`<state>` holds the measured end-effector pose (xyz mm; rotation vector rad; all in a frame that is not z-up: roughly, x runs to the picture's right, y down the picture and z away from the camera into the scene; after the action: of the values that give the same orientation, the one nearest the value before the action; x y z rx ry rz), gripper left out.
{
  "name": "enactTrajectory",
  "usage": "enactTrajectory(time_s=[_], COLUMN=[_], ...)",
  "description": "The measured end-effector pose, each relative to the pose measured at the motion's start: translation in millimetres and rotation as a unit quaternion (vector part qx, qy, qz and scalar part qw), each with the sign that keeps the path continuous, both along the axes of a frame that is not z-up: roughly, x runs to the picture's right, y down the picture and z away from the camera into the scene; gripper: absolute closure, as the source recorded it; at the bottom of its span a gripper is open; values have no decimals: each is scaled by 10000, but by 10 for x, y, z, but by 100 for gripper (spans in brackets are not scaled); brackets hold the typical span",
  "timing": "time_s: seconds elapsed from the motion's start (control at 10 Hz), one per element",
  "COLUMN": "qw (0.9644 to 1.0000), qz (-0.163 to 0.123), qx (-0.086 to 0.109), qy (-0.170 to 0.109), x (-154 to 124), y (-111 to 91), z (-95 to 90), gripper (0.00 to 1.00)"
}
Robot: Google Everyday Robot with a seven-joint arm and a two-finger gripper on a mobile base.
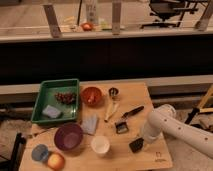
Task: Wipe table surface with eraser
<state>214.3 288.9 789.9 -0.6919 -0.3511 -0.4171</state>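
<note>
Toward the front right of the table [137,95], your gripper [138,143] sits low over the wood, right at the eraser [134,146]. Its fingers [141,140] are drawn fully together on that small black block. They are small and blurred in the view, so you cannot make out just where each one meets it. The eraser sits down at the level of the wood, turned a little askew to the table's edges, with the white cup [100,145] to the view's left of it and the arm on its other side.

Your arm [175,131], a thick white tube, comes in from the lower right edge of the view and slopes up and leftward over the table's right edge. It rounds off at a bulbous joint [166,111], and its last section drops down to the gripper.

Just behind the eraser lie a small black item [121,127] and the long black-handled utensil [132,111], both apart from the fingers. Farther left you have the purple bowl [68,136], the orange bowl [91,95] and the green tray [47,86].
</note>
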Motion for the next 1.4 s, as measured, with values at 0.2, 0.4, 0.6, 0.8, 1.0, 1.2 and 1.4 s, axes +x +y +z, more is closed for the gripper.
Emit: enactTrajectory(time_s=[0.2,0.4,0.6,0.8,1.0,1.2,1.4], qw=[10000,9998,9998,9998,9991,9974,9950], qz=[57,132,140,51,-189,-361,-495], qx=[24,73,123,172,252,313,338], qy=[57,123,107,-2,-300,-548,-800], x=[84,163,184,117,-176,-370,-457], y=[-23,-93,-181,-249,-312,-327,-276], z=[14,42,70,49,3,-73,-203], gripper=[100,100,100,100,100,100,100])
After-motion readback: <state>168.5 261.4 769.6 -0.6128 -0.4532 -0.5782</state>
